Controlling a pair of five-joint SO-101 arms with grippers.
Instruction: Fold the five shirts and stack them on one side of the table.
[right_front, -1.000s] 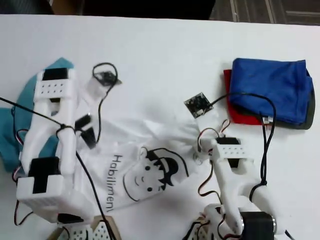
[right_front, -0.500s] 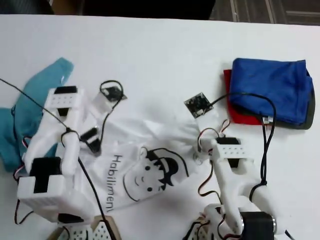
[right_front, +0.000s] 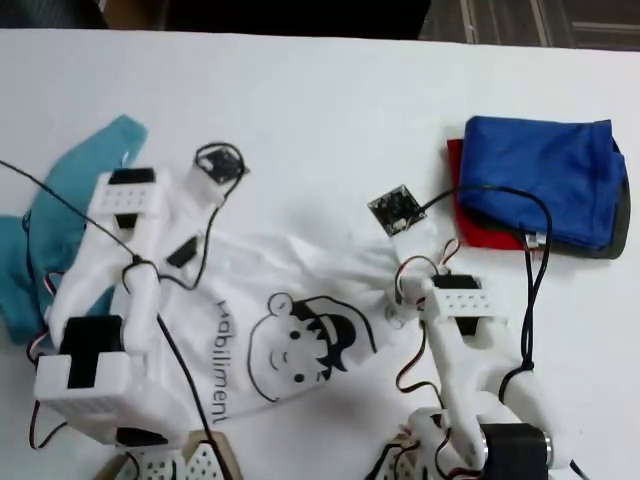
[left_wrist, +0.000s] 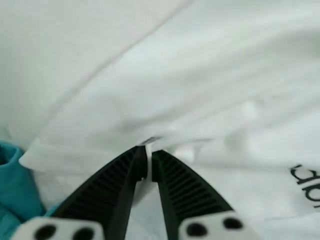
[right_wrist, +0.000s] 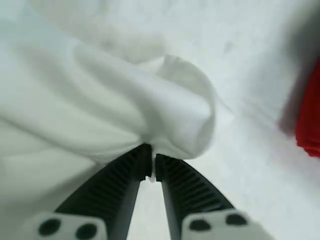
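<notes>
Currently: left gripper and right gripper, both low, clamped on white shirt; shirt print has shifted slightly left.

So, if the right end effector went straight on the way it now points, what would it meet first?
The white shirt: the right end effector is shut on its bunched fold. Beyond that looks like bare table, though depth is unclear.

White arms, black ribbed fingers, black cables
</notes>
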